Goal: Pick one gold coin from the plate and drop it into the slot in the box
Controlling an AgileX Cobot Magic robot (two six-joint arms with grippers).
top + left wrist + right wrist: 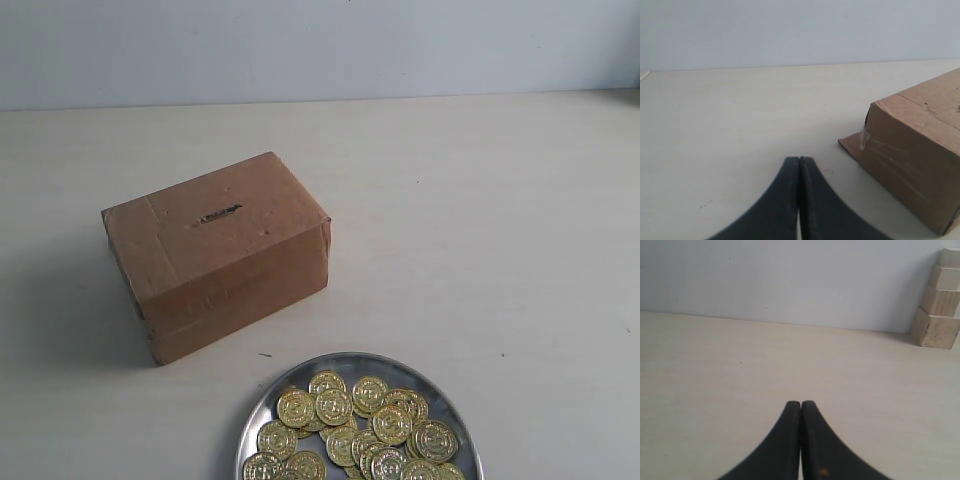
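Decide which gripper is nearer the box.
Left. The left gripper is close to the box, just ahead and aside. The right gripper faces only stacked wooden blocks; no box in view.

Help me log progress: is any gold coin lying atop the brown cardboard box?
No, the brown cardboard box bears only its narrow dark slot; the gold coins lie in the round silver plate.

Nothing legible in any view. The box [215, 255] has a faint stamp-like mark [207, 298] on its front face, too washed out to read. The gold coins [360, 425] on the plate [345, 358] carry embossed relief, too small to resolve into characters or numbers. The box side in the left wrist view is plain cardboard and tape.
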